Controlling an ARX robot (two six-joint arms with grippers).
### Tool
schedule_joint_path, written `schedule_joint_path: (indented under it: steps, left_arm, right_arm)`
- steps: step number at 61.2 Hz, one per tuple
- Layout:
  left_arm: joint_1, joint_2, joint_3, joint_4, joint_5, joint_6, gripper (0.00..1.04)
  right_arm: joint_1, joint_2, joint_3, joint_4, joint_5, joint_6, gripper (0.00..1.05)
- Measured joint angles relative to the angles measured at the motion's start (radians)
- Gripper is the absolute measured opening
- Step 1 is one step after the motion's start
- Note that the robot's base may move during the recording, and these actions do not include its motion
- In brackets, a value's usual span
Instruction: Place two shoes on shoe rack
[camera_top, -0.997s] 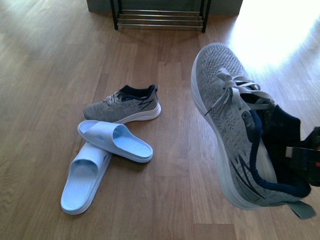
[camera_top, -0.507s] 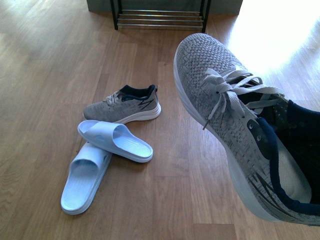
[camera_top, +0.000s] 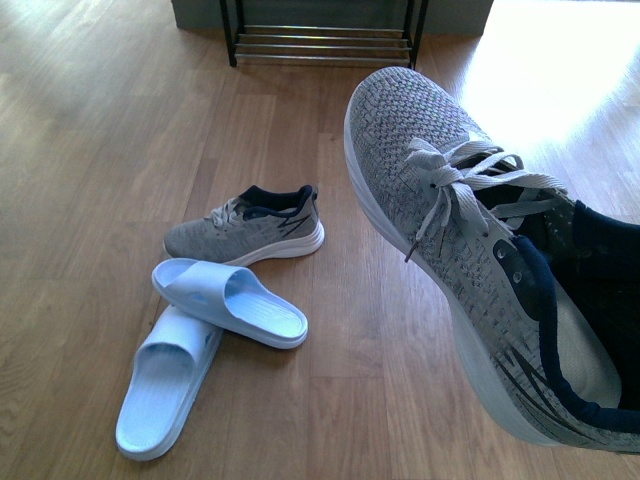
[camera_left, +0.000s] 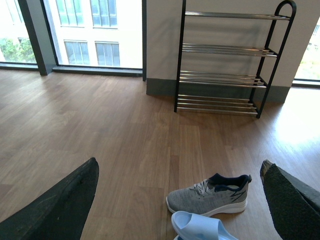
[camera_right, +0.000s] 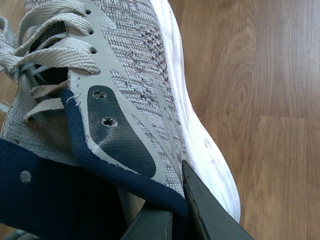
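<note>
My right gripper is pinched on the held sneaker at the navy collar edge, looks like one finger inside, one outside; shoe is up off the floor, toe aimed roughly at the rack, which is well apart at the far end; left gripper is spread wide with nothing in it; second sneaker and two slides lie on the floor between me and the rack, one slide overlapping the other. Risks, my read: the bite is only on soft collar fabric near the heel, so the long toe end can swing or the knit can creep out of the pads; loose laces could snag a rod on the way in; rods are thin, so a tilted set-down could let the sole rock off the tier; a low carry could clip the floor shoes. Writing: none readable; only dark stripe marks on the side, no logo I can make out.
</note>
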Motion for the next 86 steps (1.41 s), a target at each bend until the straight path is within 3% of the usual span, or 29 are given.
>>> schedule_joint_path:
  steps: [82, 83, 86]
  left_arm:
    - [0.0, 0.0, 0.0, 0.0, 0.0, 0.0, 0.95]
    - [-0.003, 0.005, 0.002, -0.005, -0.017, -0.009, 0.95]
    - [-0.063, 0.072, 0.052, -0.14, -0.193, -0.093, 0.95]
  right_arm:
    - [0.001, 0.0, -0.002, -0.001, 0.0, 0.003, 0.01]
    - [0.001, 0.0, -0.002, -0.001, 0.0, 0.003, 0.01]
    - [0.001, 0.0, -0.002, -0.001, 0.0, 0.003, 0.01]
